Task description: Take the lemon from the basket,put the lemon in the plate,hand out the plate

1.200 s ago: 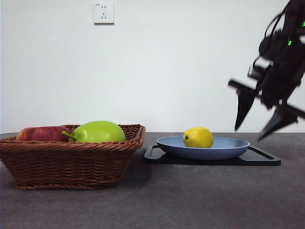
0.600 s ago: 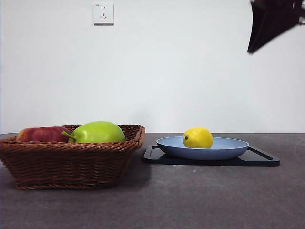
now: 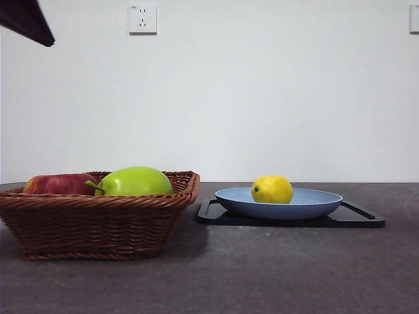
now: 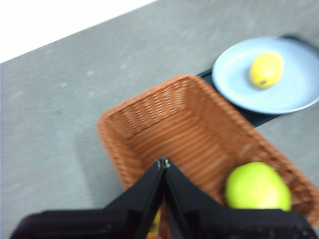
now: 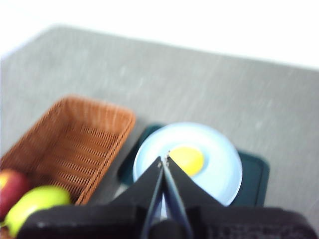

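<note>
The lemon [image 3: 272, 189] is down, sitting in the light-blue plate [image 3: 314, 204] a little left of its centre, and the plate rests on the flat black tray [image 3: 366, 221] at the right of the grey surface [image 3: 262, 275]. A second ago my right gripper [image 5: 164, 160] was hanging open just off the plate's right side. Half a second ago it was only a dark tip in the top right corner. Now the front view has lost it altogether. So the drop is done and I have pulled that arm up and clear. From its wrist camera I look down on plate and lemon from high above, with the jaws pressed together on nothing.

My left gripper [image 4: 163, 163] has just come into play: a dark tip at the top left corner of the front view. Its jaws are closed and empty, high over the wicker basket [image 3: 98, 219]. The basket sits at the left, its corner just beside the tray, and keeps the red apple [image 3: 55, 184] and the green stemmed fruit [image 3: 134, 181].

My read is that two steps are finished. Only handing out the plate remains, and for that I will want to take it by the rim so the lemon doesn't roll.
</note>
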{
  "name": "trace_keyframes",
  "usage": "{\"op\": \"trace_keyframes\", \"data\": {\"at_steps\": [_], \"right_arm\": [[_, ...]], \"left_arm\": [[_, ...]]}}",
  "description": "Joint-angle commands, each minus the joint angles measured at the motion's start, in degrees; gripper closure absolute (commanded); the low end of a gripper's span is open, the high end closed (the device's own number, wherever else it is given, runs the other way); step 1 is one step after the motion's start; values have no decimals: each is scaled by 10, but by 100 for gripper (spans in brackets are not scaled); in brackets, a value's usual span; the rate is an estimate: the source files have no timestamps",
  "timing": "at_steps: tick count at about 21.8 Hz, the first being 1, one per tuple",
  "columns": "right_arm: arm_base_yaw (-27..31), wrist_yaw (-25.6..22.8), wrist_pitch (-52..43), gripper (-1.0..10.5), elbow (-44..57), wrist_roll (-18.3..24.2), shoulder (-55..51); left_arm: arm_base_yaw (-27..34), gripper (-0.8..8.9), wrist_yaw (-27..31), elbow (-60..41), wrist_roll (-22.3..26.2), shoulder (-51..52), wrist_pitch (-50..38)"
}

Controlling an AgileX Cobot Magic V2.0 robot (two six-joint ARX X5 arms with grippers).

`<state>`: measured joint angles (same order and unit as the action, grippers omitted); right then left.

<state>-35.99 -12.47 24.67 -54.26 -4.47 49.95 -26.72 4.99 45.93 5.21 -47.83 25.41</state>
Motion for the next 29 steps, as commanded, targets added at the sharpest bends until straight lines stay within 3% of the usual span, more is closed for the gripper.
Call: {"op": "trace_keyframes", "data": {"at_steps": [1,4,7,25,29], "right_arm": [[-19,-31,-75,944,89,7,-59],[-35,-76,-137,944,205,7,-150],[-36,-90,-141,944,262,-3,-202],[-34,-91,-139,943,262,-12,-204],[-34,-91,-139,943,262,-12,-204]], "left_arm": [[2,807,-17,-52,-38,56,-37],[2,807,-16,-127,-97,147,-77],[2,807,-22,-165,-115,213,-107],[4,805,-33,-171,-114,242,-95],[39,805,-31,-174,-5,318,-56]]}}
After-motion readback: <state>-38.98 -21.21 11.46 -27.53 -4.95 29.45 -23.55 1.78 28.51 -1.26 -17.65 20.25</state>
